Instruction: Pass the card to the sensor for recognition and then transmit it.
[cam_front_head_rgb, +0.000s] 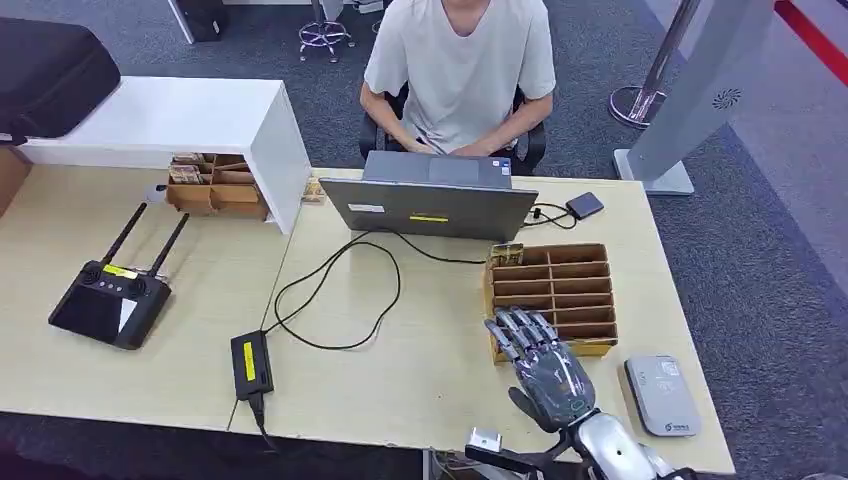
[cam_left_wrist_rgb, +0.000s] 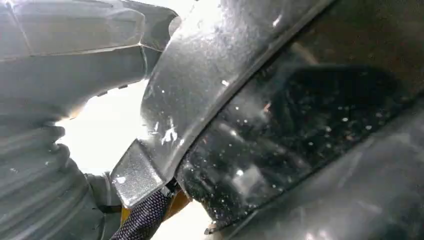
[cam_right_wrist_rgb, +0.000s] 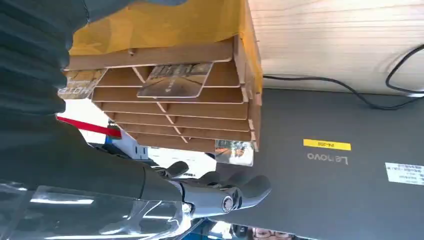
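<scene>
A: Step? Right hand (cam_front_head_rgb: 540, 362) at the slotted card rack (cam_front_head_rgb: 570, 262), fingers spread, holding nothing.

B: Card (cam_right_wrist_rgb: 175, 80) sits in a slot. Next: pinch it, carry to sensor (cam_front_head_rgb: 662, 394).

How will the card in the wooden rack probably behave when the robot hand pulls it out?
The card looks thin, flat and glossy, so it is probably light, fairly stiff and slippery to pinch. It lies in a narrow slot of the wooden rack, so it may catch on the dividers. The right hand hovers at the rack's near edge.
</scene>
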